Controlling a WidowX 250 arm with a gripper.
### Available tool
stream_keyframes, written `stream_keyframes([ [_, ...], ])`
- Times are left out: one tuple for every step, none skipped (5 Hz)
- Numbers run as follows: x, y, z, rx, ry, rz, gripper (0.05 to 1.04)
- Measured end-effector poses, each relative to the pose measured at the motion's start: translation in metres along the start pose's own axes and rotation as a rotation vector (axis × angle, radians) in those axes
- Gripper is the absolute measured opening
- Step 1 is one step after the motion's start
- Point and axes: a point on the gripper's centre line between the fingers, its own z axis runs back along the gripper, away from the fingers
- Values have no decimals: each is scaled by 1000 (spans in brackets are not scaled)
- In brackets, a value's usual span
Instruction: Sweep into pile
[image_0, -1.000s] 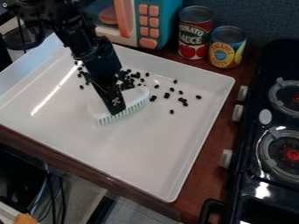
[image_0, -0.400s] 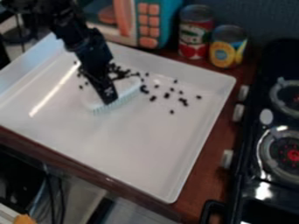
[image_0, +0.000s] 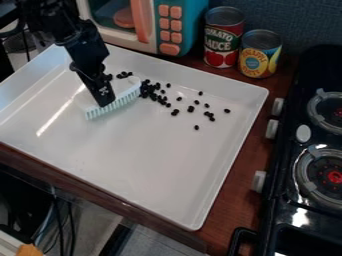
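One worktop: dark reddish wood (image_0: 232, 187), carrying a single tray.
Stove: one, black (image_0: 283, 200), along the view's right side; two burners (image_0: 334, 176) with red centres, three pale knobs (image_0: 259, 181) on the side facing the tray, one white oval (image_0: 303, 133) on top.
Tray: one, white, square-cornered, low-walled (image_0: 143, 165), spanning the middle of the view.
Black bits: many, all seen in the tray's far half; roughly ten lie scattered to the right (image_0: 191, 108), a denser clump sits by the brush's far end, and a few more are beyond the brush. The clump is too tight to count.
Brush: one, white with pale green bristles (image_0: 119, 103), in the tray's far left part, set slantwise.
Hand: one, black (image_0: 103, 104), grasping the brush from above.
Cans: two, upright, near each other behind the tray; one with a red tomato label (image_0: 223, 42), one yellow and blue (image_0: 260, 55).
Toy microwave: one, teal and white (image_0: 190, 25), beyond the tray; one orange handle (image_0: 139, 21), seven orange buttons (image_0: 169, 49).
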Motion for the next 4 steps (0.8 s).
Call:
stream_keyframes([
  [1,6,3,4,-18,15,720],
  [2,-5,2,-45,-42,24,720],
  [14,-28,25,-85,-106,-34,720],
  [31,-76,40,-169,-150,-108,720],
])
